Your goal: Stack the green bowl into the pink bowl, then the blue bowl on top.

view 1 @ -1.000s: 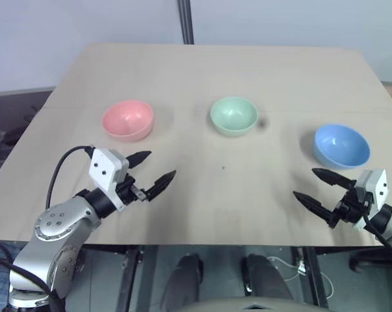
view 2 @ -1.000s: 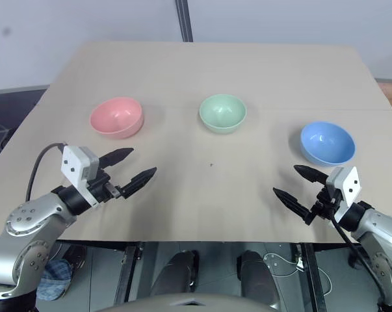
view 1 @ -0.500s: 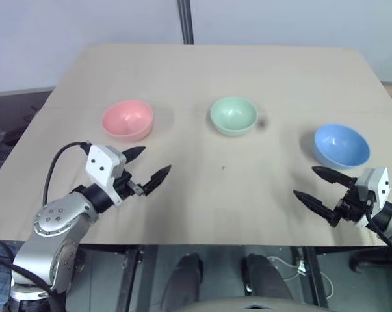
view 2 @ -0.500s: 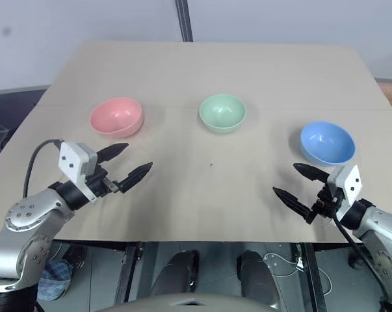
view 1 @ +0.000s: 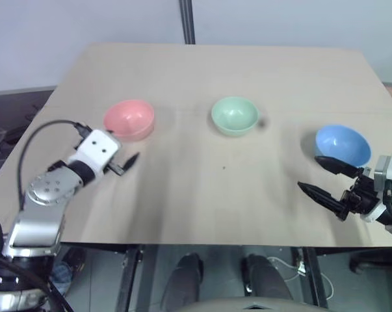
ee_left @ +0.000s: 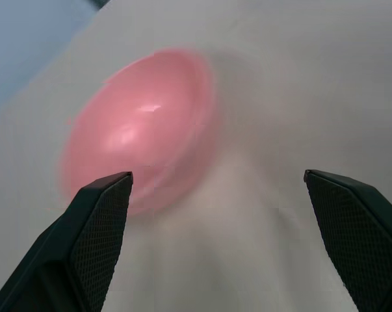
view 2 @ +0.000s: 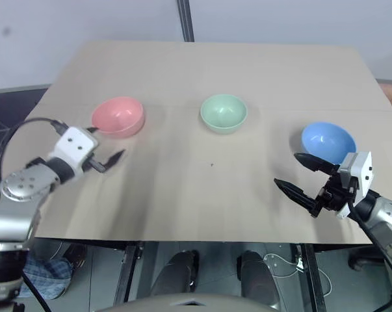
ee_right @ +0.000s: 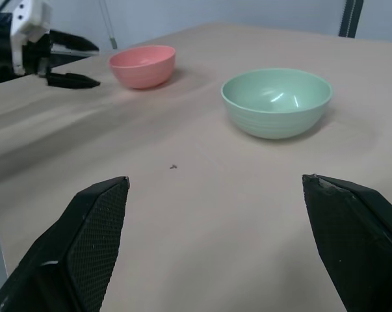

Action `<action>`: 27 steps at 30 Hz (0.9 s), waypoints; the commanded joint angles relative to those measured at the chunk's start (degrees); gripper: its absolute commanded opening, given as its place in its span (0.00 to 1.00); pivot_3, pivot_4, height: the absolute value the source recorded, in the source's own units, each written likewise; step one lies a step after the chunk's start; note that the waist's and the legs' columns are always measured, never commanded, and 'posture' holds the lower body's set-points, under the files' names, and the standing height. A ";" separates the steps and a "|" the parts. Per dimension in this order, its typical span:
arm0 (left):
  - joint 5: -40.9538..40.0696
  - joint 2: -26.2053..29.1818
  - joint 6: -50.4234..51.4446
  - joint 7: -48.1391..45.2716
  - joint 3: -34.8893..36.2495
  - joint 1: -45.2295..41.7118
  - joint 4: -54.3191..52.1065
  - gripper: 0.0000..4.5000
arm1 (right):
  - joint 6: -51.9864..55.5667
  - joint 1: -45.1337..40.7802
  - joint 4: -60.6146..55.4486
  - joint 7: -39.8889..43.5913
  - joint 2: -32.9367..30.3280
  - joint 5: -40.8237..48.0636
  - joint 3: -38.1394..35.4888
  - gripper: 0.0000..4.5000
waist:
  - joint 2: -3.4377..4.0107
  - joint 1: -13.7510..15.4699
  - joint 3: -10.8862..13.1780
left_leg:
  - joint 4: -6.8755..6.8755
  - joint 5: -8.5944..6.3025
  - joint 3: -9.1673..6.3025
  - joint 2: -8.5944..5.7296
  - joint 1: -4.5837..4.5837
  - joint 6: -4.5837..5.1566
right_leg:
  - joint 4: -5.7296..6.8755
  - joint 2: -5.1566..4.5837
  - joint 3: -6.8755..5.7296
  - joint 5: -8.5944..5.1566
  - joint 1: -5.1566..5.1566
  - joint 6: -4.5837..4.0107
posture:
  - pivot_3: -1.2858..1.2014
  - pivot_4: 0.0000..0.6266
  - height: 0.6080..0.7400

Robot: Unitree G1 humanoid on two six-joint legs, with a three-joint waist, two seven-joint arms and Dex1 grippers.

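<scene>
We are at the opening step with nothing stacked: our left end effector (view 2: 103,147) hangs wide and empty just beside the pink bowl (view 2: 117,116), the green bowl (view 2: 223,112) waits mid-bench for pickup, and our right end effector (view 2: 298,174) gapes by the blue bowl (view 2: 328,142).

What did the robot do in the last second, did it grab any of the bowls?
No grab yet. The left end effector swung outward and forward toward the pink bowl, rolling its wrist, and now sits just short of it, open and empty. The right end effector lifted slightly near the blue bowl, also open. The green bowl and the other two stayed where they were on the table.
</scene>
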 commanded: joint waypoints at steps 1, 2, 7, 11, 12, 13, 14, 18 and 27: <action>3.25 1.66 -2.58 0.57 -0.76 -2.91 3.04 0.99 | -0.51 -0.49 -1.20 -0.02 -0.92 1.07 -2.62 1.00 | 0.00 -0.03 0.00 | 0.00 0.00 0.03 -0.01 0.00 0.00 | 0.01 -0.03 0.02 0.00 0.00 0.00 | 0.52 0.24 1.00; 4.23 2.06 -3.18 0.41 -1.23 -3.46 4.00 0.99 | -0.58 -0.42 -1.19 0.02 -0.99 1.03 -2.86 1.00 | 0.00 -0.04 0.00 | 0.00 0.00 0.02 -0.02 -0.01 0.00 | 0.00 -0.04 0.01 0.00 -0.01 0.01 | 0.52 0.24 1.00; 5.91 3.55 -7.98 -2.67 -3.72 -6.24 10.49 0.99 | -0.50 0.04 -1.95 -0.58 -0.86 1.00 -3.52 1.00 | 0.00 -0.09 0.00 | -0.06 0.00 0.02 -0.01 -0.01 0.00 | 0.03 -0.04 0.01 0.00 -0.04 0.01 | 0.52 0.24 1.00; 7.02 5.12 -12.43 -7.00 -7.18 -11.12 18.15 0.99 | -0.53 -0.28 -1.97 -0.97 -0.96 0.96 -3.44 1.00 | 0.00 -0.06 0.00 | -0.05 0.00 0.00 -0.01 -0.01 0.00 | 0.05 -0.03 -0.02 0.01 -0.03 0.01 | 0.52 0.24 1.00; 7.65 5.33 -14.19 -7.79 -8.35 -13.32 21.01 0.99 | -0.54 -0.44 -1.90 -1.12 -0.96 0.98 -3.43 1.00 | 0.00 -0.01 0.00 | -0.04 0.00 0.00 -0.02 -0.01 0.00 | 0.05 -0.02 -0.02 0.01 -0.03 0.01 | 0.52 0.24 1.00; 8.47 5.45 -15.99 -8.38 -9.50 -15.60 23.93 0.99 | -0.57 -0.51 -1.89 -1.22 -0.96 0.96 -3.38 1.00 | 0.00 0.00 0.00 | -0.03 0.00 -0.01 -0.02 -0.01 0.00 | 0.07 -0.03 -0.02 0.01 -0.03 0.01 | 0.52 0.24 1.00; 9.19 5.48 -17.54 -8.83 -10.52 -17.63 26.48 0.99 | -0.59 -0.54 -1.89 -1.27 -0.96 0.91 -3.32 1.00 | 0.00 0.00 0.00 | 0.00 0.00 -0.03 -0.02 -0.02 0.00 | 0.07 -0.01 -0.05 0.01 -0.03 0.01 | 0.52 0.24 1.00; 12.73 4.76 -23.12 -9.84 -14.69 -25.11 35.93 0.99 | -0.72 -0.54 -1.93 -1.44 -0.74 0.59 -2.96 1.00 | 0.00 -0.10 0.00 | 0.01 0.00 -0.03 -0.04 -0.04 0.01 | 0.08 -0.01 -0.05 0.01 -0.03 0.01 | 0.52 0.24 1.00; 11.24 2.20 -27.65 -17.15 -17.52 -30.48 43.70 0.88 | -1.45 1.33 -2.65 -2.39 -0.40 0.26 -4.18 1.00 | 0.00 -0.42 0.00 | 0.00 0.00 -0.03 -0.04 -0.07 0.01 | 0.11 -0.01 -0.05 0.01 -0.06 0.01 | 0.52 0.24 1.00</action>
